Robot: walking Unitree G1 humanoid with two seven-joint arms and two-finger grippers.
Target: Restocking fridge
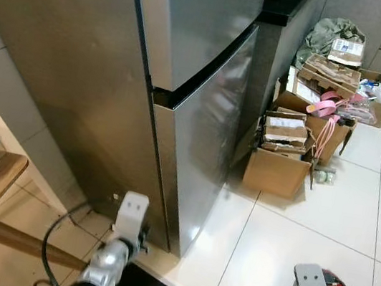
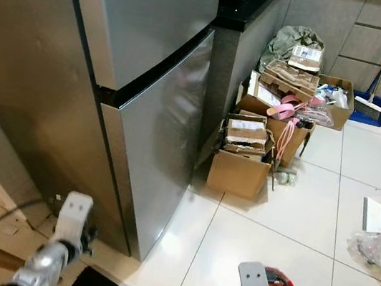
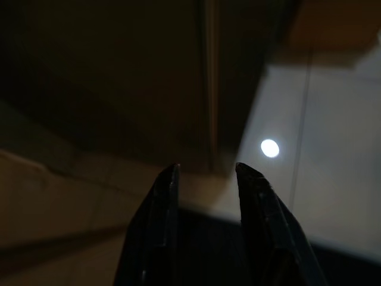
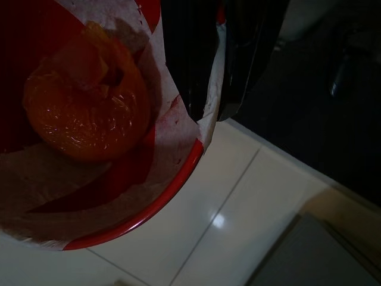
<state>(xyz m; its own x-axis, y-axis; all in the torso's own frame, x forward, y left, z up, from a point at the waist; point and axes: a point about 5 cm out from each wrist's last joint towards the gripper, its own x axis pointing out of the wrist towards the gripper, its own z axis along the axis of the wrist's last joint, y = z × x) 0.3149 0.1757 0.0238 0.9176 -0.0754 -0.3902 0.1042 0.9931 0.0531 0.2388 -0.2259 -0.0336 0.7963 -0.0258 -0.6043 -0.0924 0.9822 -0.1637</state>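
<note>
Right tool (image 4: 209, 71) is clamped on the rim of a red bowl (image 4: 149, 208) with an orange (image 4: 83, 107) in it, low over the floor tiles, left tool (image 3: 205, 179) hangs slightly open near the closed steel fridge (image 1: 198, 137).

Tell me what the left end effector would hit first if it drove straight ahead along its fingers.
Most likely the bottom corner of the fridge. The left end effector, fingers apart, points at that dark lower edge where it meets the white floor tiles. Depth is unclear, so it might meet the tiles first.
</note>
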